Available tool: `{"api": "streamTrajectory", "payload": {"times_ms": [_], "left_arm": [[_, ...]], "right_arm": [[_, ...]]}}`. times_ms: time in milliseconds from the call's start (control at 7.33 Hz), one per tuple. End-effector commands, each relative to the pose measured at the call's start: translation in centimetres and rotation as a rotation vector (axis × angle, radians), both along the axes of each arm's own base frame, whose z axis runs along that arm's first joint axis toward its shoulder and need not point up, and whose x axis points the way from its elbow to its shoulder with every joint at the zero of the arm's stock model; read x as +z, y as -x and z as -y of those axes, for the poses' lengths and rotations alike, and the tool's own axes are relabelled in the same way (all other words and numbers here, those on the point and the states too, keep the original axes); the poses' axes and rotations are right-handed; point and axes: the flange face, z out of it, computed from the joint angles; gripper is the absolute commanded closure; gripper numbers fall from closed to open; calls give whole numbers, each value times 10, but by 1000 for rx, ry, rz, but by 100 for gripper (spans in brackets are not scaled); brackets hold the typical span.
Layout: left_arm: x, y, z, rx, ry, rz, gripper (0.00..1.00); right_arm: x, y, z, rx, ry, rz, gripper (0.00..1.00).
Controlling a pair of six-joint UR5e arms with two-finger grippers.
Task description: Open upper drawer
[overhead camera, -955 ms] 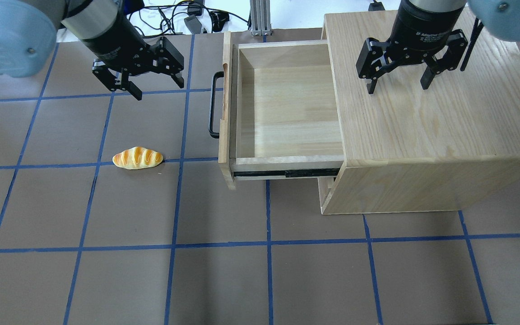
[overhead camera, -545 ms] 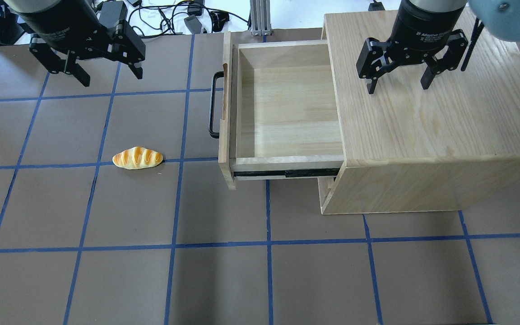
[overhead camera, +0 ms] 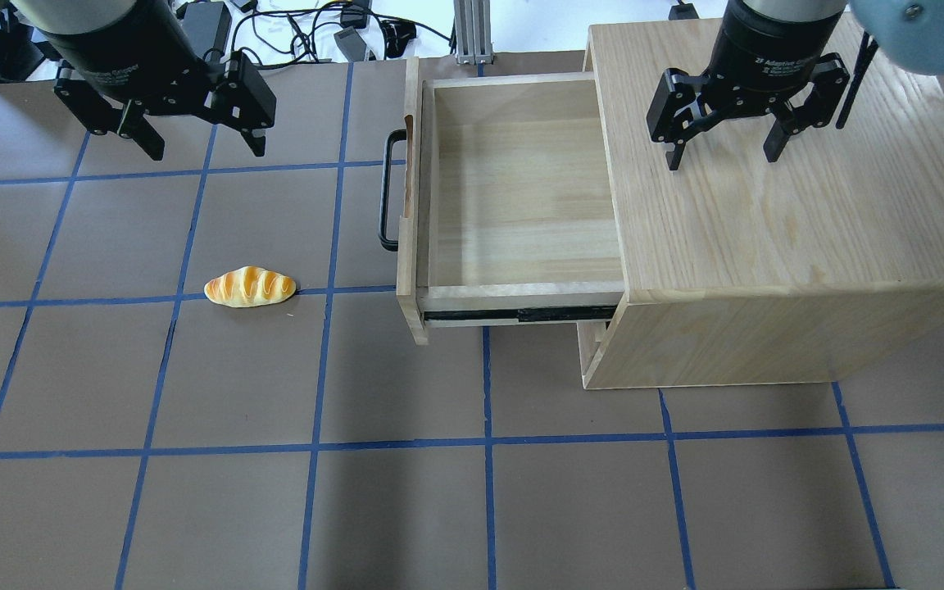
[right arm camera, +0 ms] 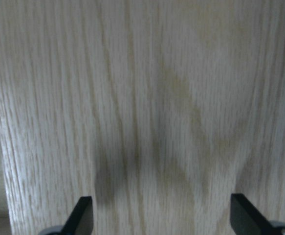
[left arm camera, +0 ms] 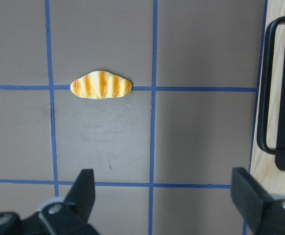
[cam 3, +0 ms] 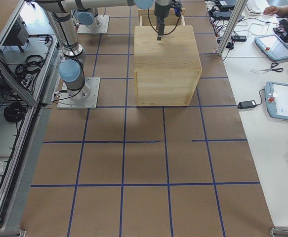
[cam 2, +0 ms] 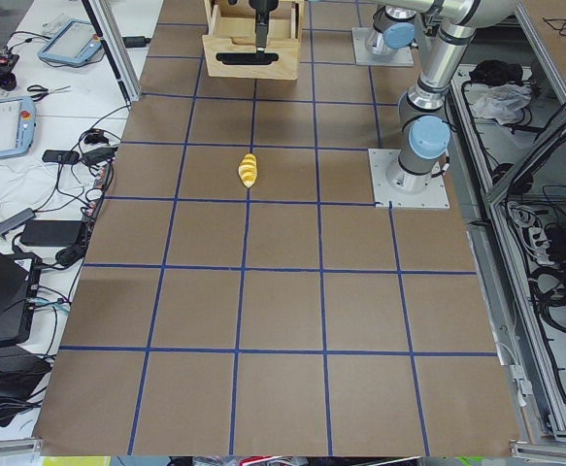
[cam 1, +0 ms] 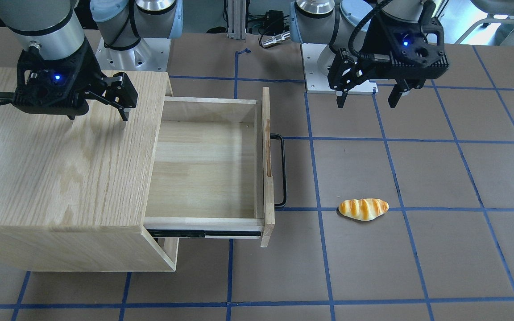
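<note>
Where tape point(overhead camera: 315, 448) grids table point(overhead camera: 226, 516), upper drawer point(overhead camera: 521, 205) open

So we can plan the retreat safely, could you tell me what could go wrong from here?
The upper drawer is pulled well out, its handle jutting toward the open left gripper; a low sweep there could knock it back in. The open right gripper hangs over the cabinet top; any descent might hit the wood.
</note>
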Motion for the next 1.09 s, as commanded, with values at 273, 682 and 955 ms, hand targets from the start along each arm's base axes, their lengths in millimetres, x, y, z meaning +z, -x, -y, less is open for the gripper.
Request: {"api": "streamTrajectory", "payload": {"times_ms": [273, 682, 955], "left_arm": [[-1, -1, 2, -8, 12, -6, 0], [-9, -2, 3, -16, -3, -3, 0], [-11, -2, 4, -20, -8, -4, 0]], "right_arm": [[0, 0, 0, 0, 0, 0, 0], [0, 0, 0, 0, 0, 0, 0], [0, 0, 0, 0, 0, 0, 0]]}}
